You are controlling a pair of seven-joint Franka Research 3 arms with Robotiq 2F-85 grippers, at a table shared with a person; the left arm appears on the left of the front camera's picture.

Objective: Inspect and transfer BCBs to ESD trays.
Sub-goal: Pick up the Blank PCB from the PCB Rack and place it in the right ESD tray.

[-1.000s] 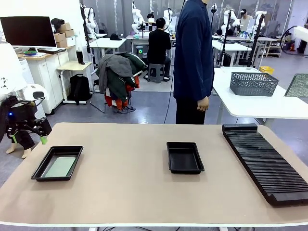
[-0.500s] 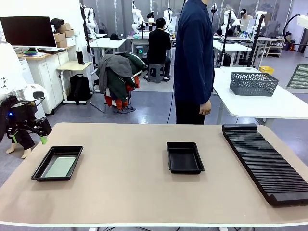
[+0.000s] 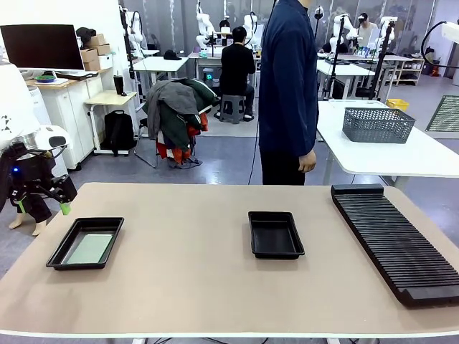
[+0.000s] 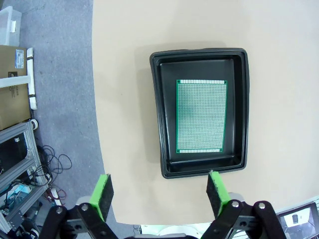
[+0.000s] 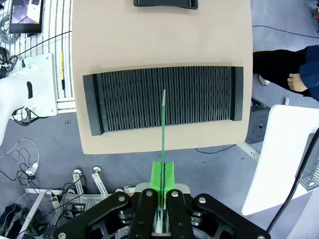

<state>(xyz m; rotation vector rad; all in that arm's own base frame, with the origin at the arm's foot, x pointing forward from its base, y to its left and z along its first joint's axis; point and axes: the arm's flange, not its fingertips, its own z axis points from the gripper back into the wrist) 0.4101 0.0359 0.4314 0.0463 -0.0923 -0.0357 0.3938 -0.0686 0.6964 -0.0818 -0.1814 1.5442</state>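
A BCB (image 4: 201,115) lies flat in the left ESD tray (image 4: 157,114), also seen near the table's left edge as the tray (image 3: 59,252) with its board (image 3: 90,249). My left gripper (image 4: 158,191) hangs open high over that tray's near rim, off the table's left edge (image 3: 41,202), with nothing between its fingers. The second ESD tray (image 3: 275,249) in the middle holds nothing. My right gripper (image 5: 163,175) is shut on another BCB (image 5: 163,124), seen edge-on high above the black rack (image 5: 124,102). That board (image 3: 445,113) shows at the right edge.
The long black slotted rack (image 3: 394,240) runs along the table's right side. A person in dark blue (image 3: 287,93) stands at the far edge, hands down. A white side table with a grey basket (image 3: 377,124) stands behind the rack.
The board held at the right edge of the front view has risen a little. The left arm and both trays have not moved.
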